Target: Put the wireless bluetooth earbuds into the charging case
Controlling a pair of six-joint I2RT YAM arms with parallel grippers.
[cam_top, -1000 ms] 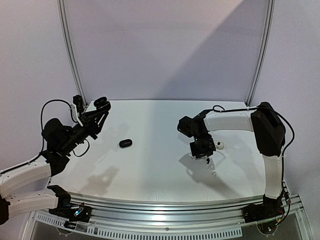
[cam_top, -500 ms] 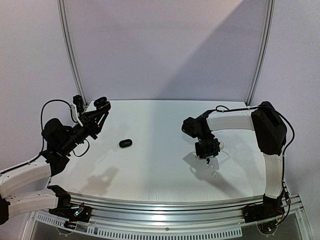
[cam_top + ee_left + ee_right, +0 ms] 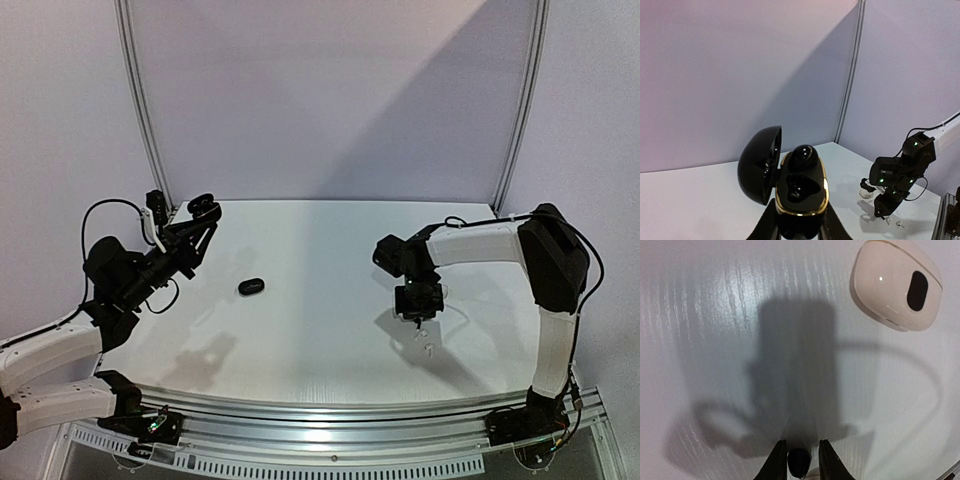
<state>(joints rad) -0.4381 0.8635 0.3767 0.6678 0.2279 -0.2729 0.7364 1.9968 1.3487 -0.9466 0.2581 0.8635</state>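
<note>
One black case in left gripper; right gripper narrow round black earbud, grip unclear

We hold an open black case aloft in our left gripper; our right gripper is down around a black earbud.

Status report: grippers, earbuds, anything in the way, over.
Left gripper shut on open black case, one seated earbud inside. Right gripper closing around black earbud on table. Closed black case lying between the arms.

I'm looking into a robot lab cell: bare walls and aluminium posts are enclosing the white worktop beyond my left gripper.
</note>
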